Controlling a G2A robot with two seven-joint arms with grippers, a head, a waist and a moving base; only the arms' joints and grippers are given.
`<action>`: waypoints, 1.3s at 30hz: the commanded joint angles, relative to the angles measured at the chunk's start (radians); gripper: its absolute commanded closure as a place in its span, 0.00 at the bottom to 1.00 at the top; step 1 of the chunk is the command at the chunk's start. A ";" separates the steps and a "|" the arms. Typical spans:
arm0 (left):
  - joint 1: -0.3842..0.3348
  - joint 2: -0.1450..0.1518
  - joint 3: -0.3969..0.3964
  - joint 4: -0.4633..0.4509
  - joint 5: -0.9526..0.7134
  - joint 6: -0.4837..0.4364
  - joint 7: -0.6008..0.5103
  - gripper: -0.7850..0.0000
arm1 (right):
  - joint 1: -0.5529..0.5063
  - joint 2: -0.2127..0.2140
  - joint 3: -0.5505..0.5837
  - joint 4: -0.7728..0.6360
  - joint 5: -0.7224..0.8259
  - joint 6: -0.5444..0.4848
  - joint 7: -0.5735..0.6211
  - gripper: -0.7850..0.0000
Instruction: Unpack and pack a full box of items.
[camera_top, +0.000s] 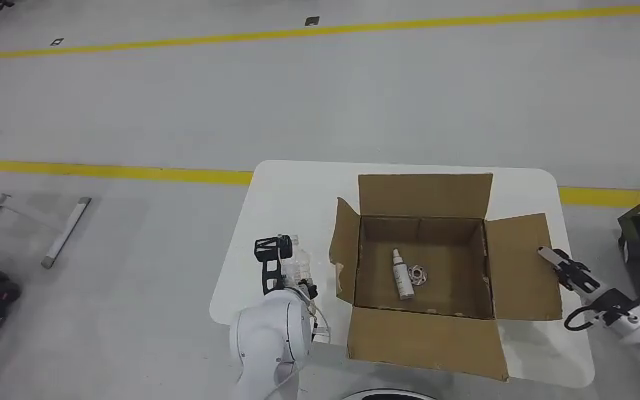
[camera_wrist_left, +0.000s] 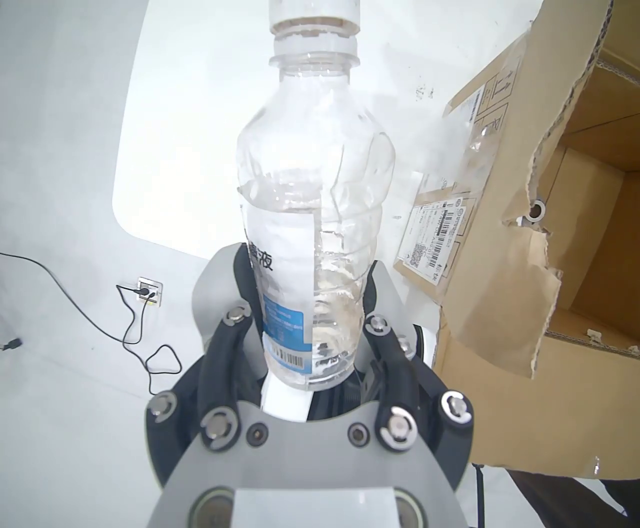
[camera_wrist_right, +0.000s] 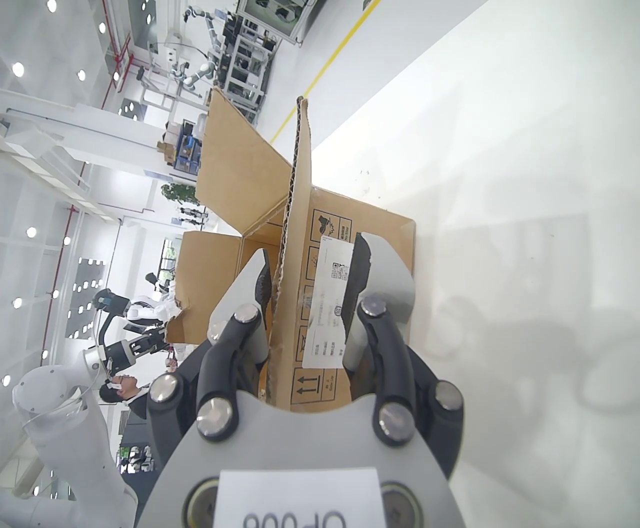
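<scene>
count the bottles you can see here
2. A clear plastic bottle is held in the left gripper beside the box; a small white bottle lies on the box floor. Others may be hidden behind the box walls.

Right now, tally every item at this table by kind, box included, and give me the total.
Bottles: 2, the clear water bottle in the left claw and the small white bottle lying in the box.
Round items: 1, the small round item beside the white bottle.
Boxes: 1, the cardboard box with its flaps open.
Total: 4
</scene>
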 joint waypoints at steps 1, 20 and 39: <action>0.000 0.000 0.000 0.000 0.000 0.000 0.000 1.00 | -0.003 0.000 0.000 -0.003 0.001 -0.001 0.000 0.56; 0.053 0.009 -0.005 0.156 0.135 -0.067 0.150 1.00 | -0.013 0.004 -0.013 -0.014 0.054 0.013 0.088 1.00; 0.020 0.020 -0.008 0.426 0.222 -0.220 0.291 1.00 | -0.006 0.014 0.047 0.013 0.073 0.008 0.086 1.00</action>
